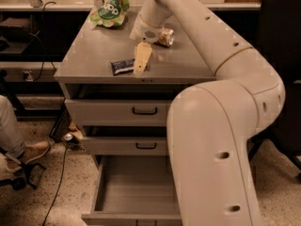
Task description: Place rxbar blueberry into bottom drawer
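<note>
From my seat, the tool (pixel 139 68) hangs over the tabletop (pixel 84 55) at the rxbar blueberry (pixel 122 66) and covers the bar's right end. I cannot tell whether it touches the wrapper, and the wrapper's print is too small to read. The arm (pixel 221 140) runs out of view at the top and bottom. It blocks the right side of the bottom drawer (pixel 127 192), whose front is cut off by the lower edge. The wrist hides part of the can lying on its side. At the left edge, a person's leg and shoe (pixel 33 152) are cropped.
</note>
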Tool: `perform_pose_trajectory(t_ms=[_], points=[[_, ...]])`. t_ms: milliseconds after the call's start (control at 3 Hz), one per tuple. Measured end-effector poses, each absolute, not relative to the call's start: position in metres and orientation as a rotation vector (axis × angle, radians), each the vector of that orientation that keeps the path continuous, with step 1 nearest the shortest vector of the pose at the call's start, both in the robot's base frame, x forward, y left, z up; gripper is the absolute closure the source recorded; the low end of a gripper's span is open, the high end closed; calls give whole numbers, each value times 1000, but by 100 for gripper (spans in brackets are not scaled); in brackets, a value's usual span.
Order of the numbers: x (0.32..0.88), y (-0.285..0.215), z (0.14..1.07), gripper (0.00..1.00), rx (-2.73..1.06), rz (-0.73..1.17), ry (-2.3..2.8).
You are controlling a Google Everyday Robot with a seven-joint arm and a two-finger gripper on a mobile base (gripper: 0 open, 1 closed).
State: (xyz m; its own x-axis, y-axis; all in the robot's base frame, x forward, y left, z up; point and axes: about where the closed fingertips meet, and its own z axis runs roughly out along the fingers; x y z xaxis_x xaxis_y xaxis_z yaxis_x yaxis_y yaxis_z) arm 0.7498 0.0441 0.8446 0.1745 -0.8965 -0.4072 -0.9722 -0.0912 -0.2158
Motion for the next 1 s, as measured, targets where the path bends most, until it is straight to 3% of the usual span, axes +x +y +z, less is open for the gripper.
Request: perform_pose_trajectory(t_ms=[667,1000], points=[[751,53,833,0,-2081,240,1813],[751,52,827,16,-2090,248,1853]])
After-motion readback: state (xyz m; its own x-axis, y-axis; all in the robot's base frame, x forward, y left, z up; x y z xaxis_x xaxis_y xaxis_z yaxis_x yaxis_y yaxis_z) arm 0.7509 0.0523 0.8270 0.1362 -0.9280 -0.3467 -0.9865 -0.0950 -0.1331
